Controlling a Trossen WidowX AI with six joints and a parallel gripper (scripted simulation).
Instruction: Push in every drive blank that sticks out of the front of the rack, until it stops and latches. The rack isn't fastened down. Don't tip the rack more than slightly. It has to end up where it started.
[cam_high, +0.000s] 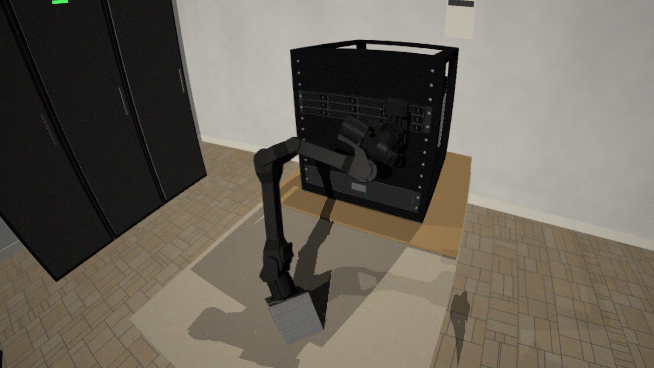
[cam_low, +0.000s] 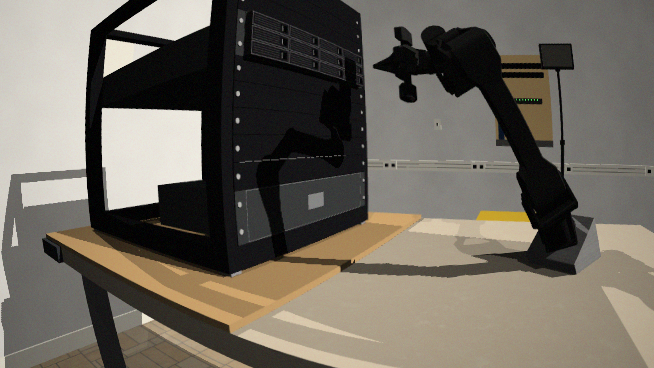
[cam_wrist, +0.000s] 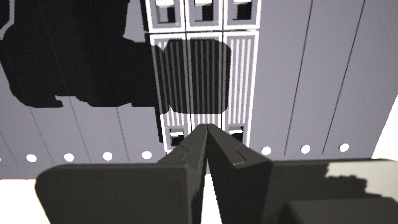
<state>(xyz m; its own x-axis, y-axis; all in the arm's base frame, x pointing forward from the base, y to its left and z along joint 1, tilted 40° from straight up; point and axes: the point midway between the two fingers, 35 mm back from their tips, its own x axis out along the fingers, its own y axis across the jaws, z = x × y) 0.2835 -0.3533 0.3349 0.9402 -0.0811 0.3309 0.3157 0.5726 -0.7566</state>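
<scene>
The black open-frame rack stands on a wooden table top (cam_high: 442, 215). A drive bay (cam_low: 300, 45) with three rows of ribbed drive blanks runs across its upper front. At the right end of the bay my gripper's dark shadow falls on the front. My gripper (cam_low: 376, 65) is shut and empty, and hovers a short way off the front at that right end, not touching it. In the wrist view the closed fingertips (cam_wrist: 206, 127) point at the striped blanks (cam_wrist: 205, 80), which lie in the gripper's shadow.
A grey panel (cam_low: 300, 202) fills the rack's lowest slot. My arm's base (cam_high: 295, 315) sits on the pale mat in front of the rack. Tall black cabinets (cam_high: 90, 115) stand far left. A stand with a small screen (cam_low: 556, 55) is behind the arm.
</scene>
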